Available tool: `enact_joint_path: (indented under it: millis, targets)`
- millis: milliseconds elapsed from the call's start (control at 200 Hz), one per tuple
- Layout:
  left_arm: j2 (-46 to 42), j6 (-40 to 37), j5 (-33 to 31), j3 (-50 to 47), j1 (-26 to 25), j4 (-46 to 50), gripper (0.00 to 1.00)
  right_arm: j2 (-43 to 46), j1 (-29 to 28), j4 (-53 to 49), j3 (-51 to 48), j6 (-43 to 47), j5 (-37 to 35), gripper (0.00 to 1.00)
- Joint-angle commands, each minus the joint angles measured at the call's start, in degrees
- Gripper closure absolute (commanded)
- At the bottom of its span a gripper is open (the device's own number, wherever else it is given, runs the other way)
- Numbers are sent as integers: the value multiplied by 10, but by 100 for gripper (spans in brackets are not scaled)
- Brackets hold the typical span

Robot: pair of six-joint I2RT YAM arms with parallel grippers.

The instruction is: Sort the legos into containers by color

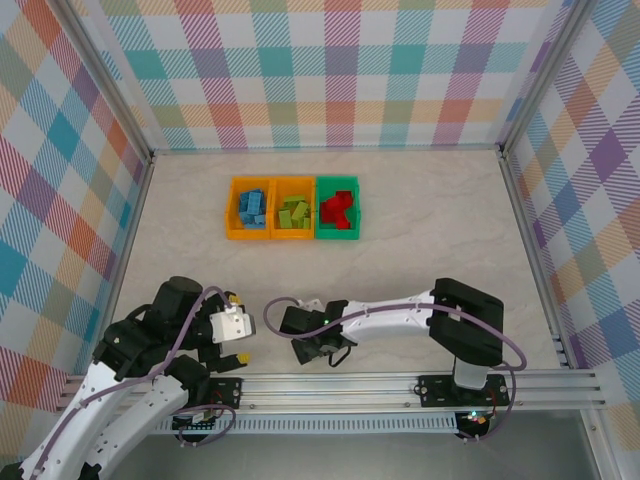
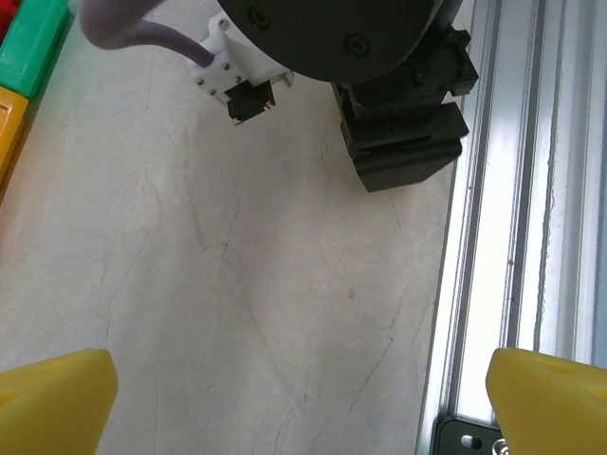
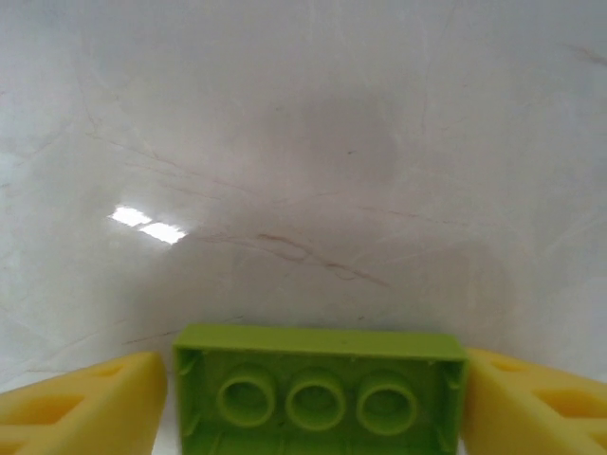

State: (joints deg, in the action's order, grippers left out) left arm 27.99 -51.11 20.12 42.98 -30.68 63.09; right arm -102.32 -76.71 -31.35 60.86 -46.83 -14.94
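A lime green lego (image 3: 318, 353) lies upside down between my right gripper's yellow fingers (image 3: 76, 408), its three underside tubes facing the camera. My right gripper (image 3: 318, 412) is closing on it, low over the table near the front (image 1: 312, 348). My left gripper (image 2: 303, 398) is open over bare table, nothing between its fingers (image 2: 57, 398); it sits at the front left (image 1: 246, 327). At the back stand three containers: an orange bin (image 1: 231, 210) with blue legos (image 1: 251, 208), an orange bin (image 1: 293, 181) with lime legos (image 1: 293, 213), and a green bin (image 1: 338, 181) with red legos (image 1: 338, 209).
A metal rail (image 1: 400, 385) runs along the near edge, also at the right of the left wrist view as the rail (image 2: 531, 237). The right arm's black wrist (image 2: 403, 123) hangs close ahead of my left gripper. Plaid walls enclose the table.
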Motion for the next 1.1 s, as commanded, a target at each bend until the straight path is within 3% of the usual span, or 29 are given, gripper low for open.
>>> enact_joint_path:
  millis: [0,125,250,425,560,780,865,965,1100]
  targets:
    - [-4,-21,18,-5,-3,5,0,-11,-6,-14,3,-13,-11,35]
    - [-5,-17,31,-3,-3,-7,0,21,-4,0,-11,-23,-28,51]
    - [-8,3,61,-1,-3,-49,0,76,22,3,-20,-1,-42,51]
    - [-19,80,123,-9,-3,-165,0,163,122,72,-13,110,-42,52]
    - [-17,189,120,-13,-3,-267,0,156,214,144,33,196,-10,52]
    - [9,407,36,11,-3,-339,0,33,309,235,149,265,62,49]
    - [26,567,-61,9,-3,-368,0,-25,323,253,200,305,56,47]
    - [44,768,-195,1,-3,-350,7,-86,335,277,255,338,51,46]
    - [20,849,-263,-55,-3,-374,6,-144,347,282,328,374,54,39]
